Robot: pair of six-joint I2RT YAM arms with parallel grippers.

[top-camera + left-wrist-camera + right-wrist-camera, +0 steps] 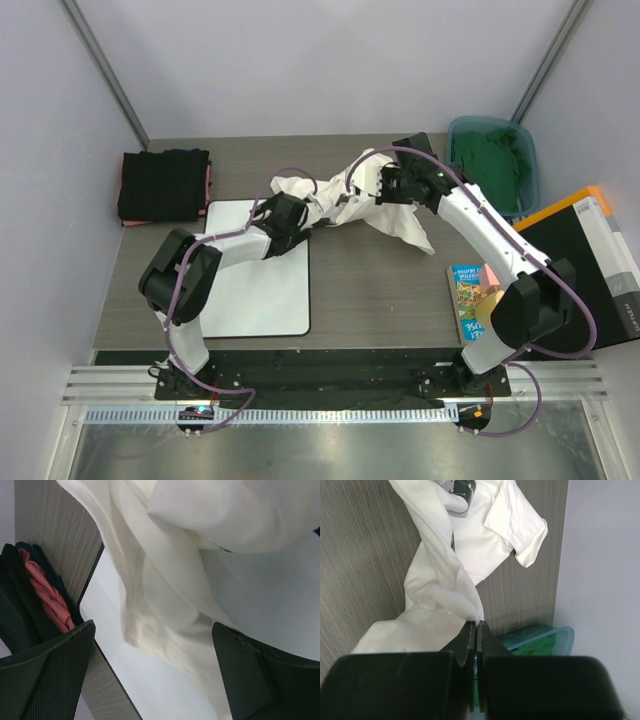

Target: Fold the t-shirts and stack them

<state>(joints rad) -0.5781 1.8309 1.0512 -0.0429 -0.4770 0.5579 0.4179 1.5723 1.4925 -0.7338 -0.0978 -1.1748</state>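
Note:
A white t-shirt lies crumpled at the table's middle back, one edge draped over the white board. My right gripper is shut, pinching a fold of this shirt at its tips and holding it lifted. My left gripper stands open over the board's far right corner. The shirt's hem lies between its fingers without being gripped. Folded black shirts with a pinkish-red one are stacked at the back left, also seen in the left wrist view. A green shirt sits in a bin.
The teal bin stands at the back right, its rim close behind my right gripper. A colourful book and a black box with an orange edge lie on the right. Grey walls enclose the table.

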